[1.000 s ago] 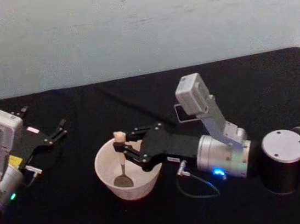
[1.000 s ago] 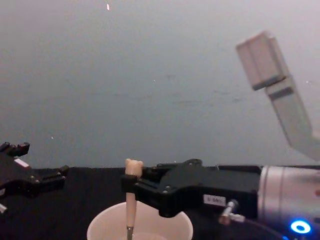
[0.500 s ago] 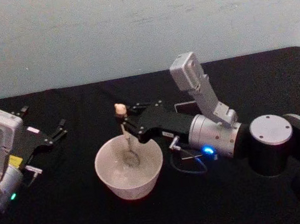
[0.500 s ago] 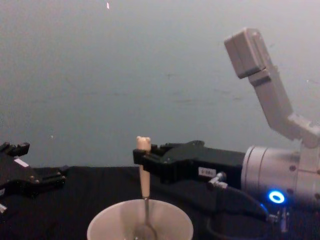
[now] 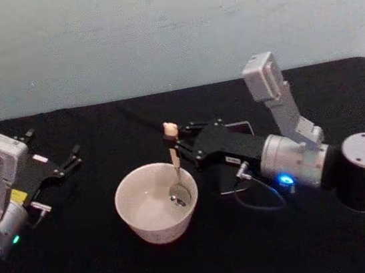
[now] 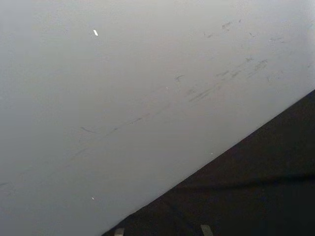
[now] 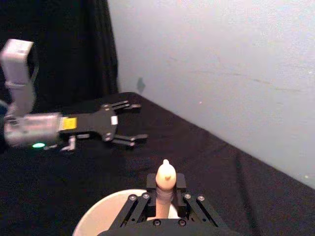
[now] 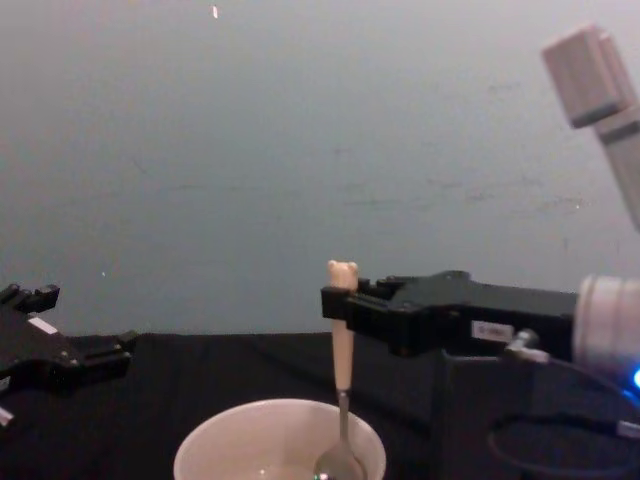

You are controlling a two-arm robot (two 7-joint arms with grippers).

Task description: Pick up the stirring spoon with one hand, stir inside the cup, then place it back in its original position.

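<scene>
Your right hand [image 5: 177, 144] is clamped on the stirring spoon [image 5: 175, 170], high on the beige handle just under the bear head. The spoon looks light and stiff, but that smooth, thin handle could likely swivel in the grip, so hold it firmly and stir gently. Its bowl sits inside the cup [image 5: 131, 214], toward the cup's right side. The cup probably slides easily on the surface [image 5: 85, 264]. The chest view shows the spoon upright. The head view adds the dark holder [image 5: 246, 127] behind your hand. The right wrist view shows your left hand [image 7: 134, 123] parked, fingers apart.
</scene>
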